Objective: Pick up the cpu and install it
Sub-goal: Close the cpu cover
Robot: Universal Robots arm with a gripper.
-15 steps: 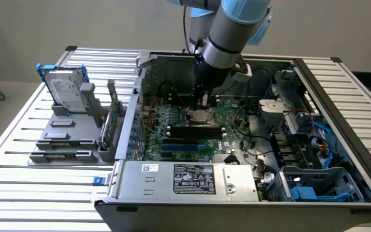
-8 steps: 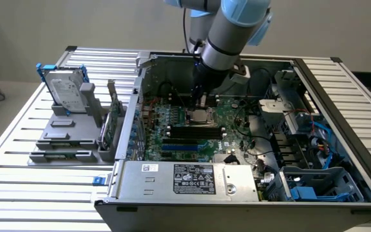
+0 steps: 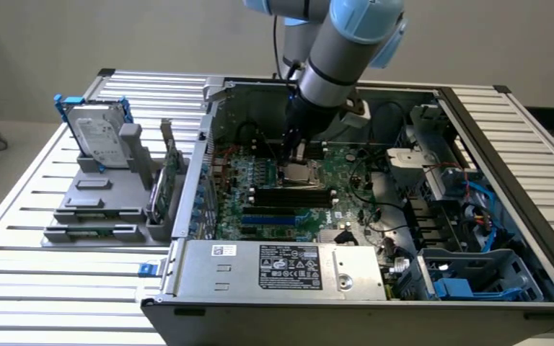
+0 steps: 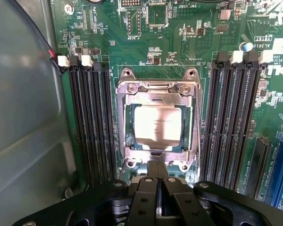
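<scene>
Risk: we judge the cpu (image 4: pixel 158 124) may sit skewed in the socket (image 4: pixel 121 117); a push from our fingers (image 4: pixel 148 188), closed on nothing just beside its frame, could bend contacts or scrape the memory slots (image 4: pixel 92 122) | Containers: socket holds 1 cpu; open computer case (image 3: pixel 354 321) holds the green board (image 4: pixel 108 33); grey holder (image 3: pixel 94 202) on the tabletop (image 3: pixel 46 288) holds 1 hard drive (image 3: pixel 94 133)

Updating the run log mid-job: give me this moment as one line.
cpu: lying in socket | gripper: shut, over socket edge, not holding cpu
</scene>
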